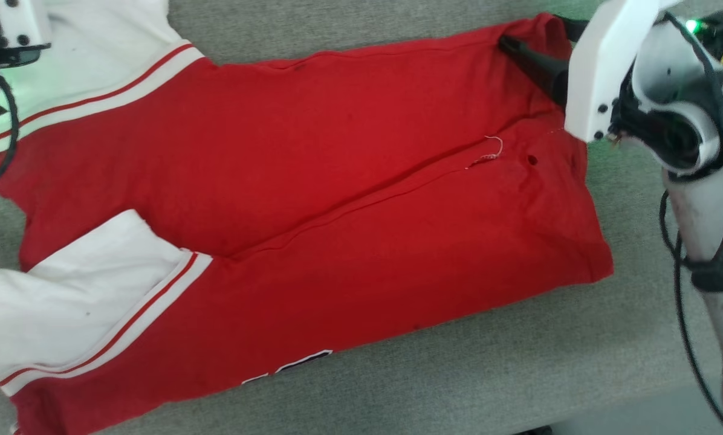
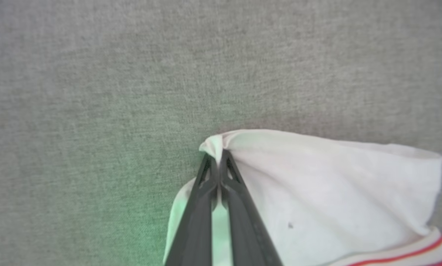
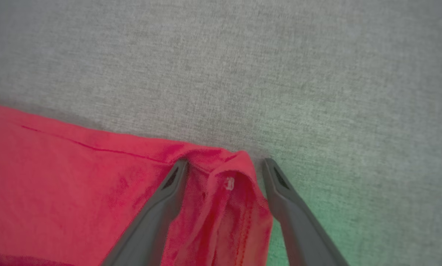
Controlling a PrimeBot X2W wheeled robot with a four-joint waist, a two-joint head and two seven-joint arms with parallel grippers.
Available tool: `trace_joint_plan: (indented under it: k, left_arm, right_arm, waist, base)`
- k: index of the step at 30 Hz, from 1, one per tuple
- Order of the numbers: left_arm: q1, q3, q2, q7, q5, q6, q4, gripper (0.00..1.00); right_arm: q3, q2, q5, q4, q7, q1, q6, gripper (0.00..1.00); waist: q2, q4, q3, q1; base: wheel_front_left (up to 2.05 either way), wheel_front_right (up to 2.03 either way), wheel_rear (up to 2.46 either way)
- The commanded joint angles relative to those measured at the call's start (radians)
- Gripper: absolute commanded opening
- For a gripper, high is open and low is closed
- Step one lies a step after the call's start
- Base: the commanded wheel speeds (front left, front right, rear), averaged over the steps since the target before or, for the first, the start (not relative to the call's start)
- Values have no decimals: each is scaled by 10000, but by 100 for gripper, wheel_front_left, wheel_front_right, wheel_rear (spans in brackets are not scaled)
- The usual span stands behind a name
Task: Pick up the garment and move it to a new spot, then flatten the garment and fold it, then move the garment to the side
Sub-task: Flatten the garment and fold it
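In the head view, the red soft-fabric jersey with white sleeve panels and red-white striped trim (image 1: 313, 181) lies spread across a grey woven cloth surface (image 1: 488, 356). Its sleeves sit at 10 and 8 o'clock, and a sliver of white-outlined black numeral shows at its 6 o'clock edge. The right gripper (image 1: 534, 37) reaches the jersey's corner at 1 o'clock. The left wrist view adds what the head view hides: the left gripper (image 2: 215, 157) has its dark fingers (image 2: 239, 207) clenched on the white sleeve's edge, pinching a small peak of cloth. In the right wrist view, the right gripper's fingers (image 3: 158, 214) stand spread apart, straddling the bunched red corner without closing on it.
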Motion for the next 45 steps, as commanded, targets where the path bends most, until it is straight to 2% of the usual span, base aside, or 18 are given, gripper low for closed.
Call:
trace_joint_plan:
  k: [1,3,5,6,13,19,26,32,34,40,45]
  left_arm:
    - [773,-520,-523,204,-226,-51,219,0]
    - [760,-525,-682,58,-231,-104,254,0]
    - [743,-521,-804,-121,-226,-177,312,0]
    - [702,-483,-845,-325,-181,-249,309,0]
    - [500,-243,-900,-1276,-164,-871,429,0]
    - [324,-12,-888,-1761,-341,-1432,21,0]
    - [751,9,-393,-1646,-506,-1630,-1416,0]
    - [1418,7,124,-1524,-692,-1529,-2844,0]
    - [1750,49,368,-1458,-806,-1374,-3539,0]
    - [2913,144,1191,-1273,-1052,-772,-5442,0]
    - [4302,103,2032,-1371,-1190,-85,-6956,0]
  right_arm:
    - [294,67,115,409,322,-18,0,100]
    - [651,108,326,1027,1017,-17,1,100]
    - [1093,14,539,1365,1635,8,3,25]
    - [1151,-90,596,1439,1759,-22,5,0]
    - [851,-911,756,936,946,-245,-2,0]
    - [562,-1703,732,56,279,225,-2,0]
    - [98,-2191,853,-1190,73,1098,-2,0]
    - [-438,-2449,860,-2269,356,1954,-2,0]
    - [-726,-2554,882,-2776,543,2370,-2,0]
    - [-1696,-2780,979,-4347,1085,3932,-2,0]
    - [-2688,-2544,912,-5119,1561,5397,-2,0]
  waist:
    - [0,110,22,0]
    - [0,216,16,0]
    - [0,328,-12,0]
    - [0,384,-31,0]
    - [0,849,-479,0]
    - [0,1355,-1114,0]
    - [0,1781,-1751,0]
    - [0,1999,-2143,0]
    - [0,2061,-2280,0]
    - [0,2170,-2533,0]
    - [0,2152,-2637,0]
  base:
    - [0,0,0]
    - [0,0,0]
    - [0,0,0]
    - [0,0,0]
    - [0,0,0]
    - [0,0,0]
    - [0,0,0]
    - [0,0,0]
    - [0,0,0]
    - [0,0,0]
    - [0,0,0]
